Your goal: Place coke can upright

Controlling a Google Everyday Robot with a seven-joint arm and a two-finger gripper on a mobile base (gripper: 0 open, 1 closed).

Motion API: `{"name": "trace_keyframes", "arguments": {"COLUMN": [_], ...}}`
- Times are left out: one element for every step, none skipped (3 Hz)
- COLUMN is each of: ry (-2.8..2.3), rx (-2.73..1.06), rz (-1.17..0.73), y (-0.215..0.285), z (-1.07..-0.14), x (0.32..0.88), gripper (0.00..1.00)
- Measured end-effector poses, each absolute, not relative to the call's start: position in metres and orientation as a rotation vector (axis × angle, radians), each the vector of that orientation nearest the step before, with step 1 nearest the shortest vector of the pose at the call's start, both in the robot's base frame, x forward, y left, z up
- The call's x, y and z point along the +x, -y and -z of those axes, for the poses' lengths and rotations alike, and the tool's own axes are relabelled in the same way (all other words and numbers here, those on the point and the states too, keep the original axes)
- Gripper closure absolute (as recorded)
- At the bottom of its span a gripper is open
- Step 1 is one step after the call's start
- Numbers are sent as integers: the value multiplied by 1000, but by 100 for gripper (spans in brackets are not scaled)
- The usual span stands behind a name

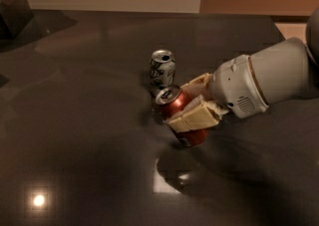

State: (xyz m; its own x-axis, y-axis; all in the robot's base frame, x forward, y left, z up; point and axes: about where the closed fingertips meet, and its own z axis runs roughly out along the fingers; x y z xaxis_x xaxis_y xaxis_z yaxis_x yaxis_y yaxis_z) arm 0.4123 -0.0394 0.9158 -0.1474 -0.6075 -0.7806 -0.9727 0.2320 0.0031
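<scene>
The red coke can (175, 106) is held in my gripper (192, 106), tilted with its silver top toward the upper left, its lower end close above the dark table (75, 120). The gripper comes in from the right on the white arm (264, 83). Its cream fingers (195, 118) are closed around the can's body.
A white-and-green can (162, 71) with a silver top stands upright just behind the coke can. The table's far edge meets a pale wall. A dark object (15, 13) sits at the far left corner. Ceiling light glints on the table at the lower left.
</scene>
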Motion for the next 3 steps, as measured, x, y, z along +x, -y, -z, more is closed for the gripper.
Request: {"name": "trace_keyframes", "arguments": {"ry": [-1683, -1509, -1402], "rx": [-1409, -1392, -1361], "rz": [-836, -939, -989], "y": [32, 27, 32], "z": [-919, -922, -920], "x": [403, 395, 387], "gripper": [100, 100, 100]}}
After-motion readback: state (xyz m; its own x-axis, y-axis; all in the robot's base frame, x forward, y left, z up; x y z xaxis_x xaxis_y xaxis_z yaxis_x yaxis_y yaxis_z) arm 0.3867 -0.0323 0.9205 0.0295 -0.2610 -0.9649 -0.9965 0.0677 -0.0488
